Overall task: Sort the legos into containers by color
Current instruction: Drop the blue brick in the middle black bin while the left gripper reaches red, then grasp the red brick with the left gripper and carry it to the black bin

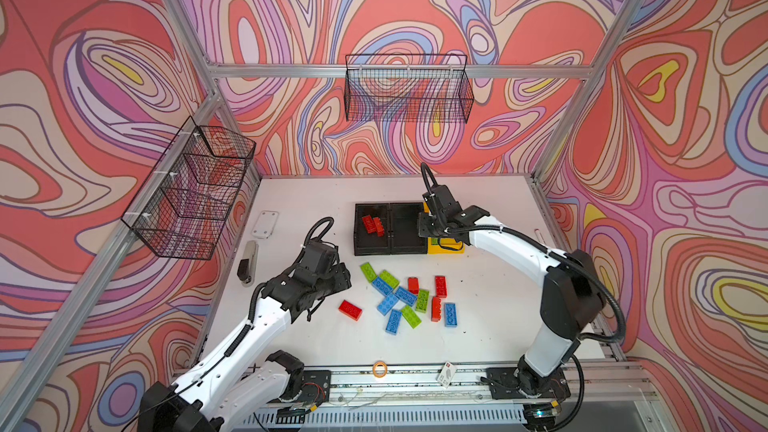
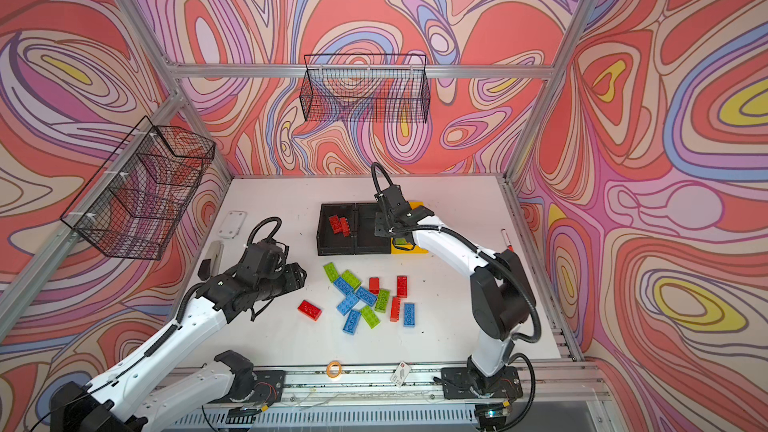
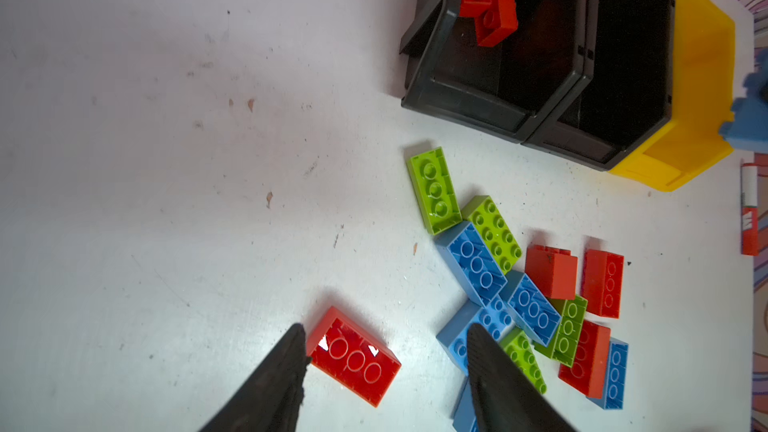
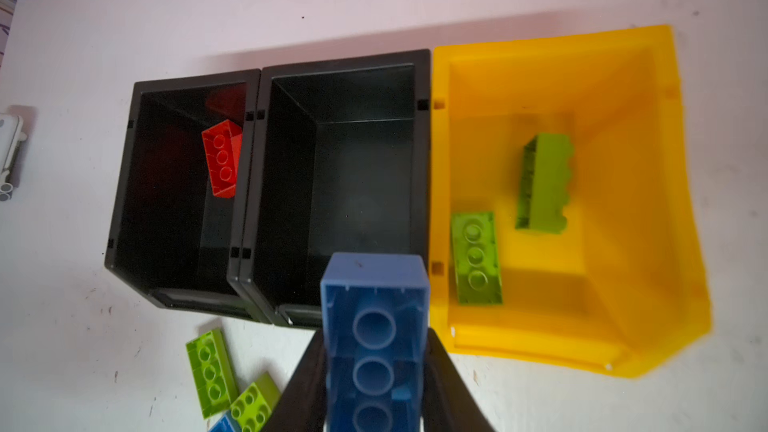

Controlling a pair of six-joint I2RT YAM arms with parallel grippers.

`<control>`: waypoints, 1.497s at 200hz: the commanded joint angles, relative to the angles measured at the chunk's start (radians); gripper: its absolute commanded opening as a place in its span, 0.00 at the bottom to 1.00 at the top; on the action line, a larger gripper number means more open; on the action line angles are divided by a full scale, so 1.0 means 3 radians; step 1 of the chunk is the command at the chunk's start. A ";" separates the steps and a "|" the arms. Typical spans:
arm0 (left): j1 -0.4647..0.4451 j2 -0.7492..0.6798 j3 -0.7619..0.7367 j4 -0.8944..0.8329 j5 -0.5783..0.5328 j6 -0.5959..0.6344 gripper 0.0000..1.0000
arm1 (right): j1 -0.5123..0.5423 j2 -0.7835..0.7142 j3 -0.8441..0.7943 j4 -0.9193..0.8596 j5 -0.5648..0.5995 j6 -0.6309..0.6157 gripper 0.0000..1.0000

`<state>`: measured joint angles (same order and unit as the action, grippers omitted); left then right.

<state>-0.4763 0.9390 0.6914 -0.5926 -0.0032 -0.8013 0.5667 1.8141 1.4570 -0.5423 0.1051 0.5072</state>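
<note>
- Blue brick (image 4: 374,284) fills the front of the right wrist view, its hollow underside to the camera, clamped between the two fingers of the right hand (image 4: 376,336).
- That brick hangs above the near rim of the middle black bin (image 4: 422,160), close to its seam with the yellow bin (image 4: 681,160).
- All three bins stand in a touching row on the white surface (image 1: 478,326). Red bricks (image 1: 372,225) lie in the left black bin (image 4: 124,184), and the yellow one holds two green bricks (image 4: 476,257).
- Left hand (image 3: 386,330) has its fingers apart and grips nothing. A lone red brick (image 3: 355,357) lies flat on the surface and shows between them. One fingertip is at its corner, though I cannot tell whether it touches.
- Loose pile (image 1: 399,297) of red, blue and green bricks lies on the surface in front of the bins, between the two arms.
</note>
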 commanded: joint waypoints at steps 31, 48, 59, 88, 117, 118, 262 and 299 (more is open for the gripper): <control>-0.0267 -0.0241 -0.0351 -0.0143 -0.0056 -0.0961 0.66 | -0.0027 0.0651 0.0615 0.0176 -0.0238 -0.0281 0.32; -0.0308 -0.0252 -0.0464 -0.0131 -0.0061 -0.1057 0.67 | -0.0053 0.0789 0.0724 0.0173 -0.0276 -0.0295 0.45; -0.0312 -0.0247 -0.0520 -0.0119 -0.0046 -0.1103 0.67 | -0.0056 0.0841 0.0767 0.0178 -0.0308 -0.0295 0.53; -0.0356 -0.0234 -0.0683 -0.0036 -0.0034 -0.1201 0.68 | -0.0060 0.0821 0.0824 0.0177 -0.0311 -0.0307 0.60; -0.0373 -0.0146 -0.0716 0.0027 -0.0010 -0.1215 0.68 | -0.0084 0.0566 0.0653 0.0162 -0.0262 -0.0390 0.60; -0.0375 -0.0142 -0.0718 0.0030 -0.0010 -0.1215 0.68 | -0.0084 0.0553 0.0641 0.0167 -0.0260 -0.0401 0.60; -0.0499 0.0705 -0.0830 0.0828 0.0132 -0.1268 0.64 | -0.0082 -0.1168 -0.1094 -0.0322 -0.0227 -0.0639 0.56; -0.0495 0.0851 -0.0764 0.0904 0.0170 -0.1193 0.51 | -0.0058 -0.1259 -0.1253 -0.0356 -0.0350 -0.0648 0.55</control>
<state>-0.6178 1.1557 0.4633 -0.3180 0.0349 -1.1633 0.5446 1.4666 1.1110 -0.6216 0.0284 0.3309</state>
